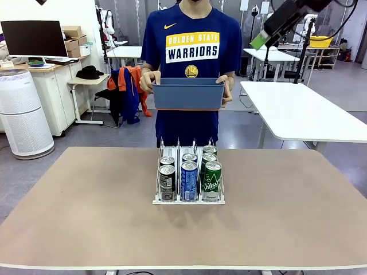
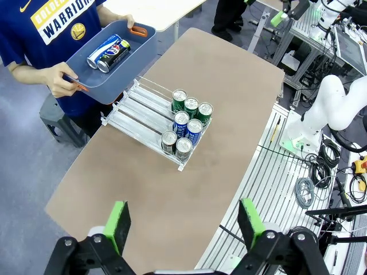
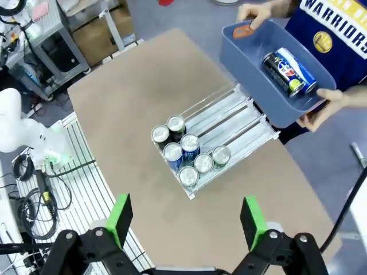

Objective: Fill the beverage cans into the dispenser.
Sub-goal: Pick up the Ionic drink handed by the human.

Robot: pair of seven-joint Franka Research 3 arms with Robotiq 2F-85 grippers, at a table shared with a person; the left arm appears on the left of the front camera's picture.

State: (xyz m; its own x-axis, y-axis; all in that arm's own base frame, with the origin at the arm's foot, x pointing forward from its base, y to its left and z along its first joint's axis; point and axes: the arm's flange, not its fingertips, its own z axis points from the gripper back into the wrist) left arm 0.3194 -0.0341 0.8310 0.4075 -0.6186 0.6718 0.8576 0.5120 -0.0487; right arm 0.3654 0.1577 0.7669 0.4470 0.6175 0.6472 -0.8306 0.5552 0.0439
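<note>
The white three-lane dispenser stands mid-table, holding several cans: black ones in the left lane, blue-and-white in the middle, green on the right. From above, the cans crowd the rack's front end and its rear lanes are bare. Behind it a person holds a blue-grey bin with a blue-and-white can and a black can lying inside. My left gripper and right gripper hang high above the table, both open with nothing between their fingers.
The person's hands grip both ends of the bin just beyond the table's far edge. The tan table spreads wide on both sides of the rack. My right gripper shows at the top right of the front view.
</note>
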